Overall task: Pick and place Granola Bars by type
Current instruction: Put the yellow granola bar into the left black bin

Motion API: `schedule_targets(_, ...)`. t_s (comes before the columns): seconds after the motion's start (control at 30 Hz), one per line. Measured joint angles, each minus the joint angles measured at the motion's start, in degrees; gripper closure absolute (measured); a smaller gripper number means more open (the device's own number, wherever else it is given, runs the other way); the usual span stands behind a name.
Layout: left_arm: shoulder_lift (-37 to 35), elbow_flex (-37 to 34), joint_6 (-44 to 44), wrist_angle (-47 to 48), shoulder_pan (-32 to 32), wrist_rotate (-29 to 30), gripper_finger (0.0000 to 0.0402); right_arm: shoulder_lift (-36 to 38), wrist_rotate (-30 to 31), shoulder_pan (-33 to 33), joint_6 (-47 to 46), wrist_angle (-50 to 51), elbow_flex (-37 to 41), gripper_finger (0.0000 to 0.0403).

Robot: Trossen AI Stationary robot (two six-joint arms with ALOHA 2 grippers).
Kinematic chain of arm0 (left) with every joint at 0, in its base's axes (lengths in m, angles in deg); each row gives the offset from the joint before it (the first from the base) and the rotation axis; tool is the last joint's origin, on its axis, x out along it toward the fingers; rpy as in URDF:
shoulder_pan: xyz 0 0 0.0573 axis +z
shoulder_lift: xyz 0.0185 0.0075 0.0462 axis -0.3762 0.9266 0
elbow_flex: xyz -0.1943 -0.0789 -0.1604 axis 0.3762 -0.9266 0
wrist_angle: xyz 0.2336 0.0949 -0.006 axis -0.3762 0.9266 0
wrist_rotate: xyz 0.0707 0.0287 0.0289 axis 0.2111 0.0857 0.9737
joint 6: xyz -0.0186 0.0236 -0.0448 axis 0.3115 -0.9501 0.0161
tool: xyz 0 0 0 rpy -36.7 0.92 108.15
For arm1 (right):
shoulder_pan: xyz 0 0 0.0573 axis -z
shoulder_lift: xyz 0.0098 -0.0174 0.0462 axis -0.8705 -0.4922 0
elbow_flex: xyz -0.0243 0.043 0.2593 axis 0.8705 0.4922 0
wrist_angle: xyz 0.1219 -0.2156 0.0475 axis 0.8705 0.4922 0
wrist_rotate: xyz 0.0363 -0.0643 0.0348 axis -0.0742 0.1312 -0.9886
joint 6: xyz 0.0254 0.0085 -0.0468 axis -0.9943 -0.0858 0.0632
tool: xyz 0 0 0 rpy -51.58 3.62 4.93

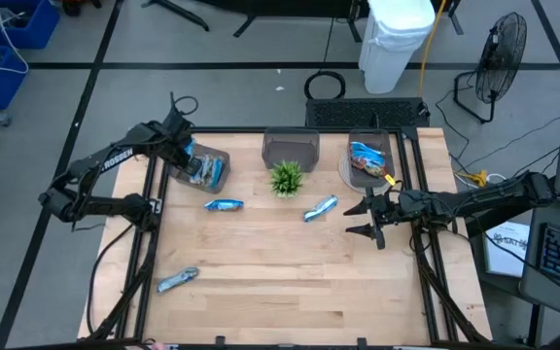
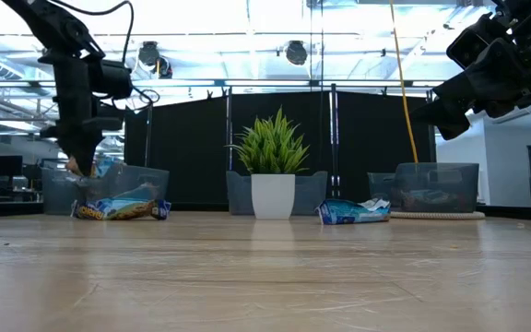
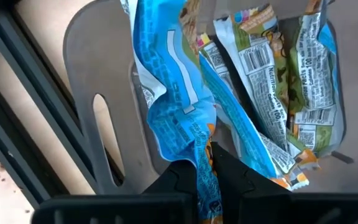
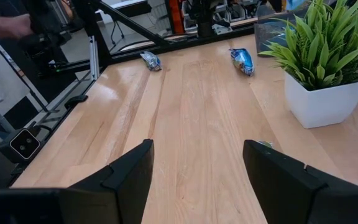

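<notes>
On the wooden desk [image 1: 280, 282], a silvery granola bar [image 1: 177, 280] lies alone near the front left corner. Farther in, a blue bar [image 1: 224, 205] rests left of centre, and another blue-and-white bar [image 1: 321, 208] lies just right of centre, near the small green plant [image 1: 286, 178] in its white pot.

At the right edge, the right claw [image 1: 367, 218] hangs above the desk with its fingers spread wide and nothing between them, the blue-and-white bar close by.

Along the far edge stand three translucent grey bins. The left bin [image 1: 224, 159] holds a heap of blue and tan-green bars [image 3: 291, 93]; the left claw [image 3: 207, 177] is down over it, fingers pressed together on the tail of a blue-wrapped bar [image 3: 173, 93] that hangs over the heap. The middle bin [image 1: 291, 148], behind the plant, shows no bars. The right bin [image 1: 369, 156] holds blue-and-white bars [image 1: 367, 158].

Beyond the desk, a white container [image 1: 397, 34] and a black fan [image 1: 499, 53] stand on the floor.
</notes>
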Motion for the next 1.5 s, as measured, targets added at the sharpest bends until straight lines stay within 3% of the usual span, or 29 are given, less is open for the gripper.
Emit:
schedule_targets(0.6,0.0,-0.5,8.4,-0.6,0.0,-0.4,0.0377,0.0,0.0,0.0,0.0,0.0,0.0,0.0165)
schedule_targets(1.37,0.0,-10.9,15.8,-9.2,-0.7,1.5,0.0377,0.0,0.0,0.0,0.0,0.0,0.0,0.0165)
schedule_targets(1.5,0.0,-10.9,16.3,-9.6,-0.7,1.5,0.0338,0.0,0.0,0.0,0.0,0.0,0.0,0.0165)
